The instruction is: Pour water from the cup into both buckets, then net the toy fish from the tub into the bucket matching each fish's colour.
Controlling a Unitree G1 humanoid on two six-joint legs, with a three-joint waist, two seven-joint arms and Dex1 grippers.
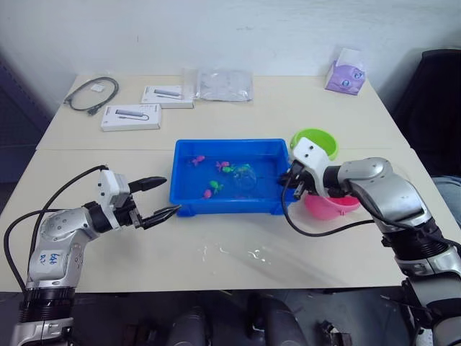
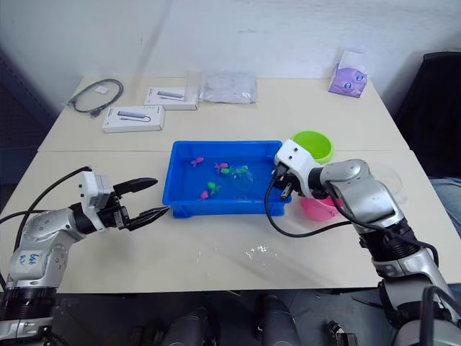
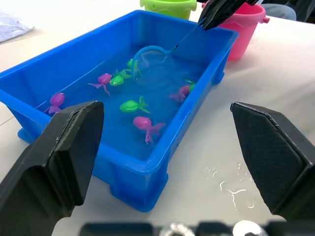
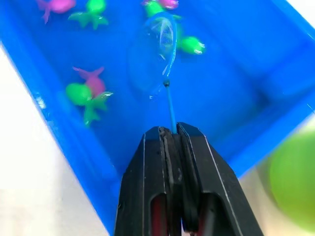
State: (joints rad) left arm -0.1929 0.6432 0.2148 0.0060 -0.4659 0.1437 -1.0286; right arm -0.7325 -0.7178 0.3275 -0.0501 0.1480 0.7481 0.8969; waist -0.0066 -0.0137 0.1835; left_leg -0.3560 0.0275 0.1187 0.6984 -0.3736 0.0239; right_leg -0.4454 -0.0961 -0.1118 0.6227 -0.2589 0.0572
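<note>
Beige table [image 1: 216, 267]: right gripper [image 4: 173, 135] pinched on net [image 4: 160, 39] dipped in tub [image 1: 189, 202], left gripper [image 1: 160, 198] wide, empty; fish [image 3: 133, 105] apparently all unsorted.

The left gripper [image 1: 159, 197] hovers over the table near its front left edge, fingers spread wide, forearm pointing right. The right gripper [image 4: 172, 132] reaches leftward, arm bent at the elbow, fingers clamped together on the net [image 4: 158, 46] handle.

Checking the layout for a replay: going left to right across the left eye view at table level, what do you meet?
left gripper → tub → net → right gripper → pink bucket
</note>
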